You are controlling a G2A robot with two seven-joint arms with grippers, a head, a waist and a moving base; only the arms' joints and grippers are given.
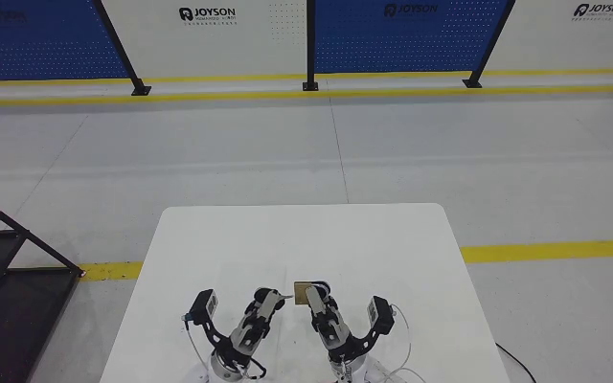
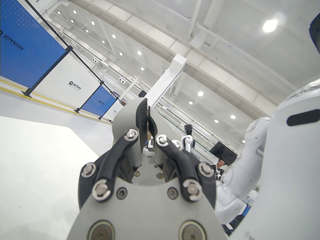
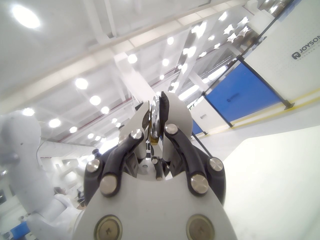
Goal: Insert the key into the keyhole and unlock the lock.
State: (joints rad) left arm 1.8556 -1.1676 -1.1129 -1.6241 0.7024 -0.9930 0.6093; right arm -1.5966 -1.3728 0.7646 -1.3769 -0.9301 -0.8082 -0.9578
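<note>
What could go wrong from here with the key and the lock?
The left gripper pinches only a thin sliver of key, so the key may twist or slip on contact. The lock is clamped in the right gripper, held above the table; a push off the keyhole's line could tilt it or knock it loose.

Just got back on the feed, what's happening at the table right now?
The right gripper holds the brass lock over the white table. The left gripper is pinched shut on a thin piece, likely the key, its tip close beside the lock. Whether the key has entered the lock cannot be told.
</note>
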